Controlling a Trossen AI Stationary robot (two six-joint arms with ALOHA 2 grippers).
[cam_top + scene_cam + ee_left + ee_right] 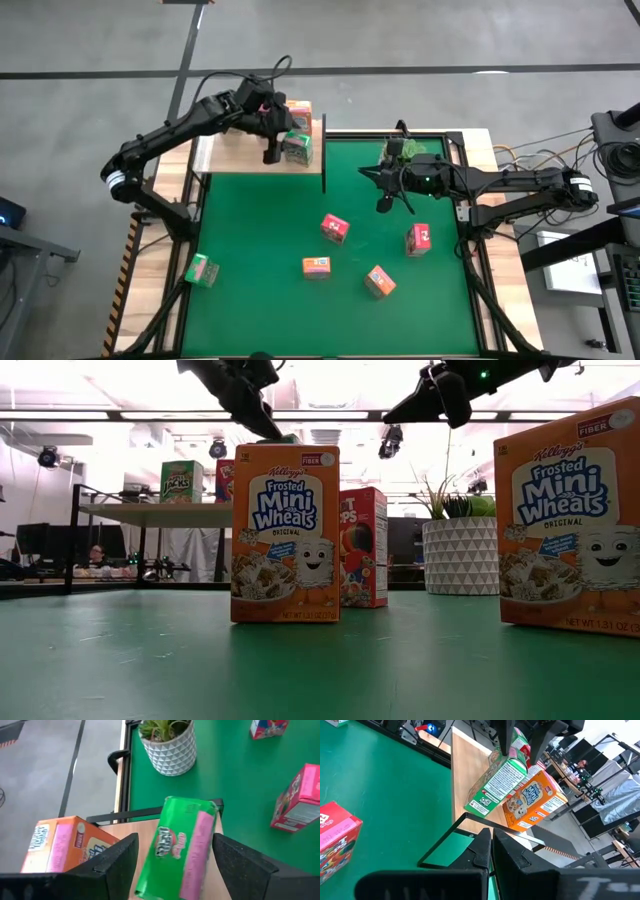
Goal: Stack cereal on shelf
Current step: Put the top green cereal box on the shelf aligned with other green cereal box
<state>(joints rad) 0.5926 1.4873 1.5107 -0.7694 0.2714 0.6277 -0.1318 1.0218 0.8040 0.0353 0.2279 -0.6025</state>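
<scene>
On the light-wood shelf (240, 155) at the far left stand a green cereal box (297, 148) and, just beyond it, an orange cereal box (297, 112). My left gripper (175, 865) reaches down over the green box (180, 845), open, one finger on each side of it. The right wrist view shows those fingers coming from above at the box's upper end (517, 742). My right gripper (385, 205) hangs shut in the air over the green mat, near the plant, holding nothing. My left gripper straddles the green box's upper end from above, slanting down. A strip of shelf plank (147, 840) shows between one finger (120, 865) and the box. Whether the other finger (240, 865) touches the box's side, I cannot tell. The box's lower end (477, 807) rests on the plank.
Loose boxes lie on the mat: two pink (335, 228) (418, 238) and two orange (316, 266) (378, 282). A green one (200, 270) sits at the mat's left edge. A potted plant (405, 150) stands at the far side, right of the shelf's dark frame (324, 160).
</scene>
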